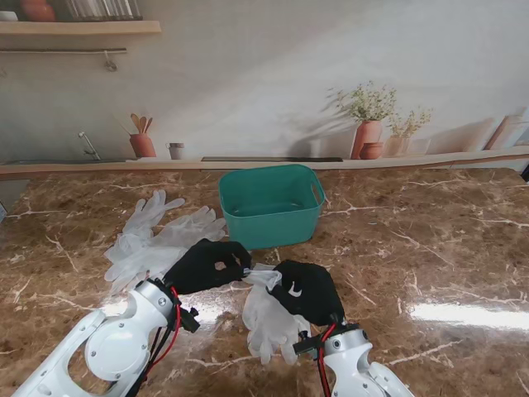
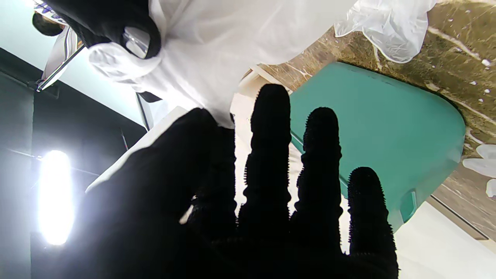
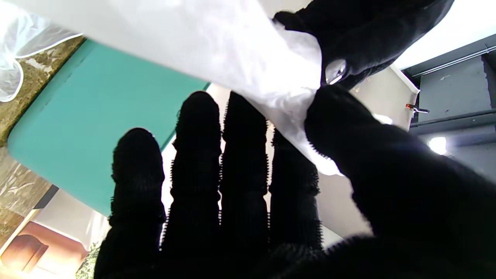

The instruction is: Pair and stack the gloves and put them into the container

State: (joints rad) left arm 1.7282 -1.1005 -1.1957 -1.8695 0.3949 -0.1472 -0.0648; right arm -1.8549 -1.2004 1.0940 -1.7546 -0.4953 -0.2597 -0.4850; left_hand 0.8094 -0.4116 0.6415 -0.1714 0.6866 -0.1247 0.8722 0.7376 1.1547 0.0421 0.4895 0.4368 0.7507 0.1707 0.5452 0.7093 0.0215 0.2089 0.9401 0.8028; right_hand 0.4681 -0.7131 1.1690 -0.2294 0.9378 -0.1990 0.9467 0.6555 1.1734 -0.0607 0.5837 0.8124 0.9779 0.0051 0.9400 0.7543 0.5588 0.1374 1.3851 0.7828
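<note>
A white glove (image 1: 269, 318) hangs between both hands, just this side of the teal container (image 1: 270, 204), which sits at twelve o'clock from it. The left hand (image 1: 207, 265) pinches its cuff at ten o'clock; the right hand (image 1: 310, 289) clamps it at two o'clock, covering part of it. More gloves (image 1: 157, 236) lie heaped at ten o'clock on the marble table (image 1: 430, 248), their number hard to make out.

Glossy marble-look table (image 1: 430, 248), smooth plastic container (image 1: 273, 217), thin translucent gloves (image 1: 157, 236).
</note>
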